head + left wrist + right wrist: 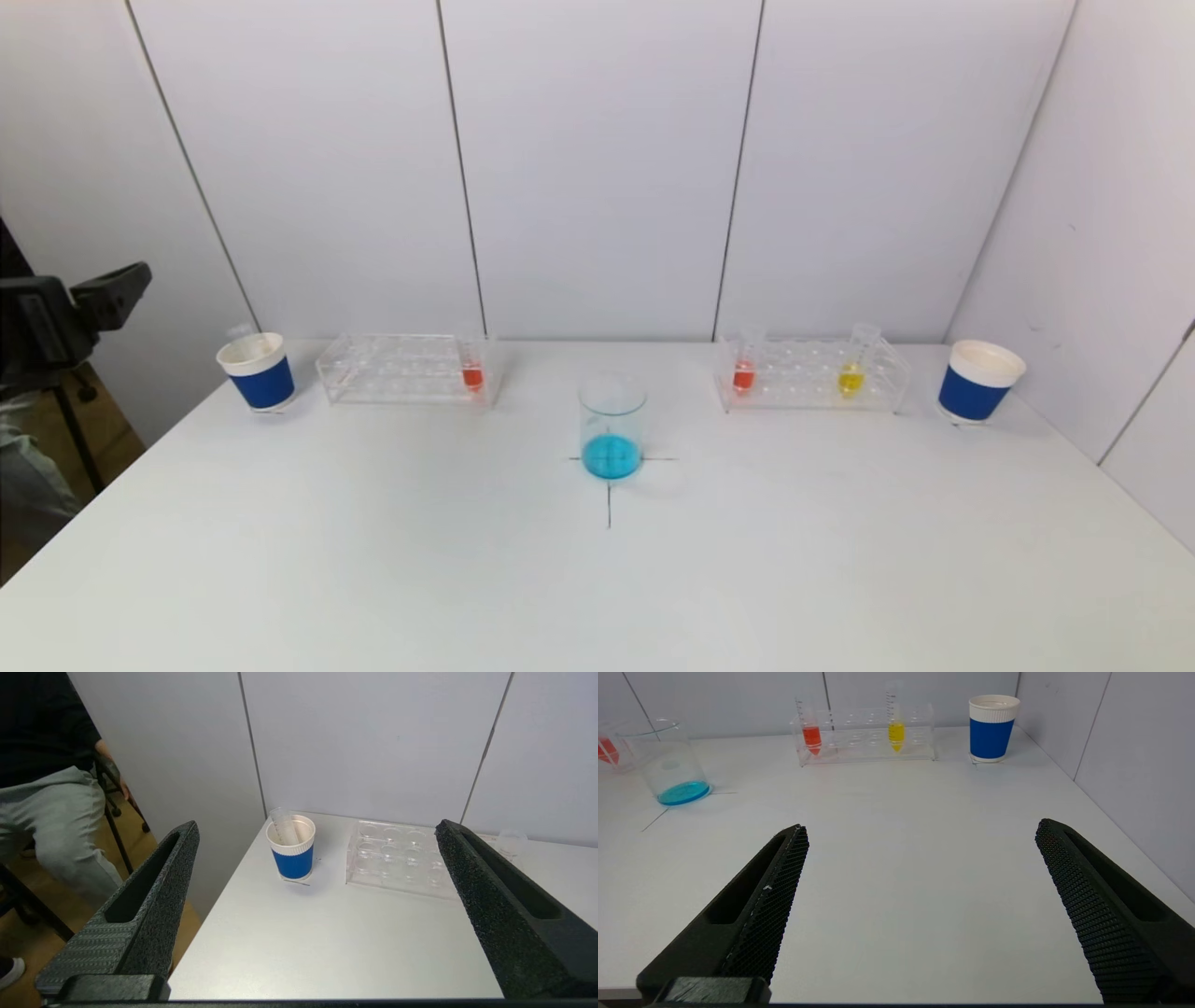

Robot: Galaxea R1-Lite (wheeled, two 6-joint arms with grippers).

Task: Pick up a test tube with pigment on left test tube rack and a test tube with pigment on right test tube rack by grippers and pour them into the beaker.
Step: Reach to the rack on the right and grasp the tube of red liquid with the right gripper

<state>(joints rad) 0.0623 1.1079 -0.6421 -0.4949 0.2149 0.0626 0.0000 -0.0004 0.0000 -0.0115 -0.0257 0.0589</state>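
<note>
**Supervisor:** Report the state of both grippers.

**Operator:** I see the left gripper (pixel 317 830) spread wide, holding nothing. It hangs near the table's left edge, facing the left cup (pixel 292 847). The right gripper (pixel 922 828) is likewise spread wide and holds nothing. It hangs above the bare white table (pixel 597 579), well short of the right rack (pixel 810 375). Only the left gripper shows in the head view.

**Supervisor:** Locate the task items.

**Operator:** The beaker (pixel 611 426) stands upright at the table's centre, on a drawn cross mark, with a shallow layer of blue liquid at its bottom. The left rack (pixel 406 370) sits toward the back on the left. I count 1 tube with red pigment (pixel 472 366) in it, at the end nearest the beaker. The right rack sits toward the back on the right and carries 2 tubes: 1 red tube (pixel 744 366) at the end nearest the beaker, and 1 yellow tube (pixel 853 370) toward the outer end.

**Supervisor:** Anything else on the table?

**Operator:** 2 blue-and-white paper cups. The left cup stands just outside the left rack and has 1 clear tube (pixel 285 827) leaning in it. The right cup (pixel 978 381) stands just outside the right rack. Off the table's left side, I see a seated person (pixel 51 793).
</note>
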